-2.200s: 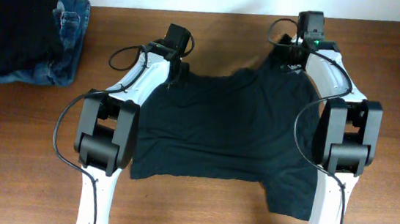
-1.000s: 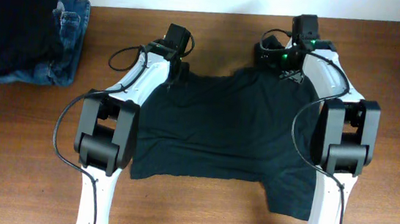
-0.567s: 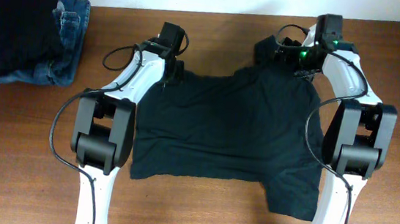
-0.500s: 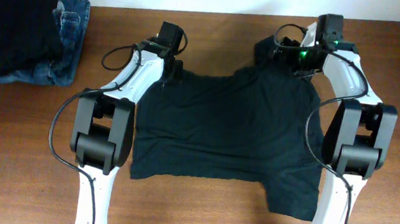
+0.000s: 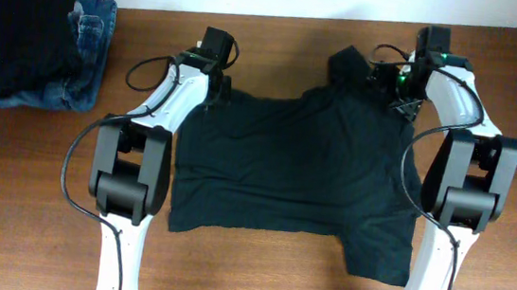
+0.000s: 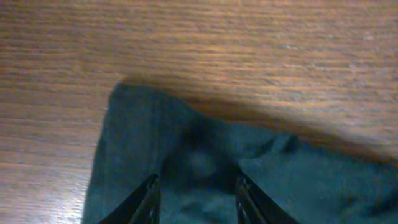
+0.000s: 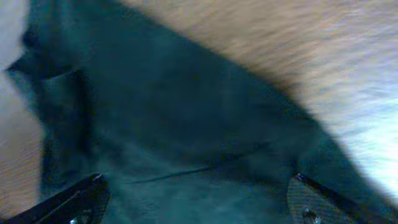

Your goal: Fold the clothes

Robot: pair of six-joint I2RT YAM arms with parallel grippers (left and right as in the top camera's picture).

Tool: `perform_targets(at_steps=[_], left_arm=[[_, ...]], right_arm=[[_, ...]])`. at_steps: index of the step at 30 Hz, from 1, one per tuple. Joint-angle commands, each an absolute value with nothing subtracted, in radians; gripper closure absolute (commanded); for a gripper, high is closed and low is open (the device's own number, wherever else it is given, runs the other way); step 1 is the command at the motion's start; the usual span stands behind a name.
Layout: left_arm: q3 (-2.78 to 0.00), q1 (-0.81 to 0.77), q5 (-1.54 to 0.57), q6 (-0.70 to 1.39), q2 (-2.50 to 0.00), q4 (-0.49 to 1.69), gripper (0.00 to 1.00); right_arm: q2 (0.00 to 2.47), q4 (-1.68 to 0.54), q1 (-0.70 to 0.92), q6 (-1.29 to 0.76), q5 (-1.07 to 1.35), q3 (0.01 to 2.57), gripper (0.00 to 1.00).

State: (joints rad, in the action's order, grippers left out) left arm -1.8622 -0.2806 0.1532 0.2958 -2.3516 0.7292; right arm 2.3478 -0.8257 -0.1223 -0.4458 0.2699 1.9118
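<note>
Very dark, blackish-green thin T-shirt point(image 5: 294, 168) lies spread mid-way across the brown wooden table point(image 5: 25, 199). Left gripper point(image 6: 197, 199) is parted over the shirt's far-left corner. Right gripper point(image 7: 196, 196) gapes over the shirt's far-right shoulder. Risk: uneven pinches, thin cloth slipping, a skewed fold.

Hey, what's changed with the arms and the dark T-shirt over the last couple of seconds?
The right gripper swung to the right along the T-shirt's far edge, jaws wide open, leaving the far right sleeve uncovered on the table. The left gripper edged slightly left at the far left corner. The shirt's body and the jeans pile stayed put.
</note>
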Motion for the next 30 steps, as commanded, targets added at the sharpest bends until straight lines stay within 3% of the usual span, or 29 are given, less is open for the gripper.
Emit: perform_targets(at_steps=[1,30], left_arm=[[-1.876,-0.262,0.17,0.298,-2.383,0.721,0.61],[-1.876,-0.188,0.229,0.298,-2.44,0.721,0.6]], right_arm=[[2.296,-0.831,-0.124,-0.454,0.209,1.906,0.04],[2.297,-0.812,-0.125,-0.587,-0.052,1.845,0.02]])
